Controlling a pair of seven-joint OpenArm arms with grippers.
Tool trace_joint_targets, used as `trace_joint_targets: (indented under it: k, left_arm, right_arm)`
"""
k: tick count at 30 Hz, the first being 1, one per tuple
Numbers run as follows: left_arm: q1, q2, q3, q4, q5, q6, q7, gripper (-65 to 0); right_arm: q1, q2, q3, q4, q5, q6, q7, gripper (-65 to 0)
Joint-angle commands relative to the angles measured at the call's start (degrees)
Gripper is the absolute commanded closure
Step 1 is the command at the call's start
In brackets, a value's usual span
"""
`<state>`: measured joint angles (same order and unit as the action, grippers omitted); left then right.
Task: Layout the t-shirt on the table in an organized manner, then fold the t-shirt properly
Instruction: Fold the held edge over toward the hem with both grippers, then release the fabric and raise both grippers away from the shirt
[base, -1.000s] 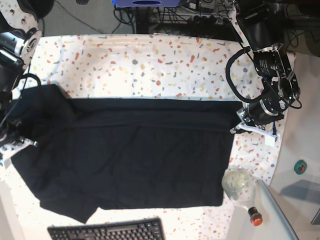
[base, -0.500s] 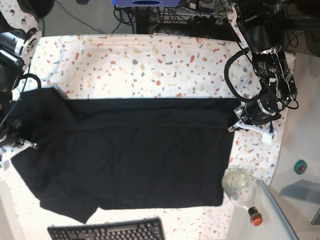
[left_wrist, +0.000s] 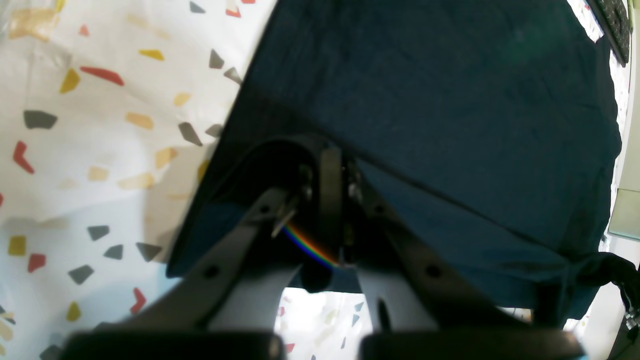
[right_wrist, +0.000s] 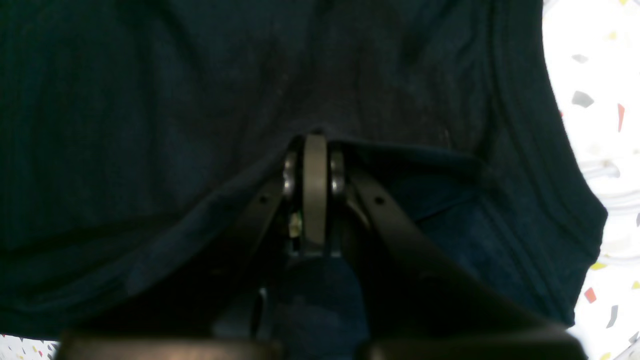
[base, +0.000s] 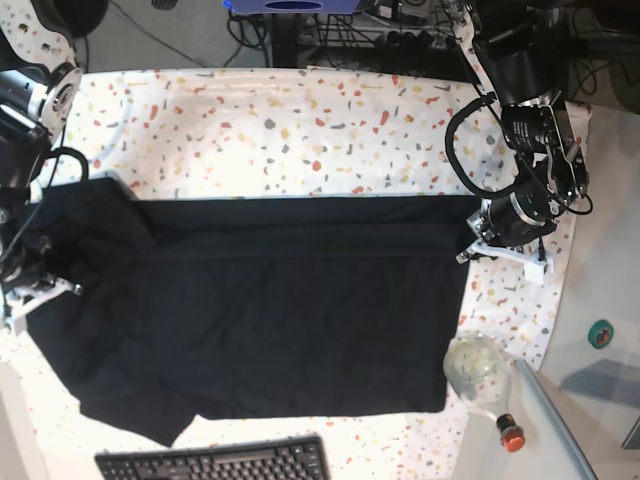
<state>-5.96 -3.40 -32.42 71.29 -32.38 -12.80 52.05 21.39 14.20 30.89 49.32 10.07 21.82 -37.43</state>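
One plain black short-sleeved cloth t-shirt (base: 250, 310) here, spread wide across the white desk (base: 300, 130) with its red, yellow, grey and green flecks. It lies mostly flat, with a long straight fold line running along its far edge where a strip of cloth is doubled over. The end on the base view's left is bunchier — a sleeve sticks out toward the near corner and the cloth wrinkles there. The near hem is fairly straight.

Two arms, one at each end of the shirt. The left gripper (left_wrist: 325, 200) sits at the shirt's corner on the base view's right, fingers (left_wrist: 330, 190) pinched together on the doubled edge of the cloth, which lifts slightly off the desk there. The right gripper (right_wrist: 315, 185) is at the opposite end, fingers (right_wrist: 315, 190) also clamped narrow on a ridge of black cloth; the wrist view shows almost nothing but dark fabric around it.

Around the shirt: one black keyboard (base: 215, 462) at the near desk edge just beside the hem, one clear round bottle with a red cap (base: 482, 380) lying near the shirt's near right corner, and one small green tape roll (base: 600, 333) on the grey side surface, well apart.
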Motion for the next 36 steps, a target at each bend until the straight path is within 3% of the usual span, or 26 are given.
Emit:
trace_joint_targets:
  k: [1, 5, 6, 8, 10, 13, 15, 18, 20, 23, 25, 27, 28, 31, 33, 36]
  left_arm:
    - [-1.12, -0.69, 0.03, 1.11, -0.89, -0.26, -0.76, 0.0]
    - [-1.12, -0.60, 0.03, 1.29, -0.89, -0.26, -0.76, 0.0]
    - [-1.12, -0.60, 0.03, 1.46, -0.89, -0.26, -0.76, -1.8]
    - [-1.12, -0.60, -0.06, 1.55, -1.07, -0.35, -0.84, -17.4]
    - [-1.21, -0.69, -0.41, 1.46, -1.07, -0.61, -1.37, -34.4]
    - [-0.77, -0.86, -0.41, 1.72, -1.33, -0.70, -5.94, -56.9]
    - [-0.51, -1.48, -0.41, 2.16, -1.42, -1.14, -7.96, -65.0]
    - [3.36, -2.10, -0.59, 8.05, -4.59, -4.74, -8.40, -65.0]
    - [8.29, -2.10, -2.87, 13.68, -10.04, -9.05, -8.58, -65.0]
    - [13.65, -2.18, -8.15, 18.08, -15.75, -15.38, -8.32, -63.0]
    - [16.99, -3.41, -10.87, 19.31, -16.01, -18.37, -8.32, -58.9]
    - [19.89, -4.73, -12.28, 18.69, -16.01, -19.51, -8.40, -49.2]
    - [21.47, -5.70, -12.54, 17.81, -16.01, -19.51, -8.40, -40.3]
    - [24.29, -8.43, -12.45, 13.77, -16.01, -19.60, -8.49, -0.5]
    - [24.73, -9.74, -12.72, 10.78, -16.01, -19.60, -8.49, 0.0]
    - [25.69, -10.71, -12.63, 8.85, -16.01, -19.69, -8.49, 0.0]
  right_arm:
    - [1.69, 0.97, 0.09, 0.83, 0.62, -0.07, 1.25, 0.0]
    - [1.60, 0.97, 0.62, 1.19, 0.70, -0.07, 1.08, 0.0]
    - [1.51, 0.97, 0.71, 1.27, 0.79, -0.07, 1.08, -2.7]
    - [0.81, 0.97, 0.80, 1.45, 0.97, 0.20, 1.17, -16.2]
    - [-0.07, 0.62, 2.56, 3.30, 0.97, 0.46, 1.43, -25.7]
    - [-1.91, -1.58, 7.39, 9.62, 0.97, 1.52, 1.08, -27.9]
    - [-4.20, -2.72, 9.32, 15.69, 0.97, 3.36, 0.90, -27.9]
    - [-9.12, -4.48, 11.00, 24.22, 0.97, 3.89, -3.49, -27.9]
    - [-12.64, -6.86, 12.23, 28.88, 0.97, 3.98, -6.31, -27.9]
    - [-17.39, -11.08, 17.94, 33.98, 0.97, 3.98, -5.95, -27.9]
    - [-18.44, -13.19, 21.37, 34.77, 0.97, 3.98, -5.69, -28.2]
    - [-18.97, -13.80, 23.74, 34.24, 0.97, 4.07, -5.87, -28.4]
    - [-19.23, -14.33, 24.45, 33.54, 0.97, 4.07, -5.87, -28.4]
    - [-19.23, -16.44, 27.00, 32.31, 2.55, 5.74, -5.43, -28.4]
    - [-19.32, -17.32, 29.46, 31.25, 6.77, 9.52, -5.78, -28.1]
    - [-18.79, -17.49, 31.04, 28.00, 8.53, 9.60, -5.34, -28.1]
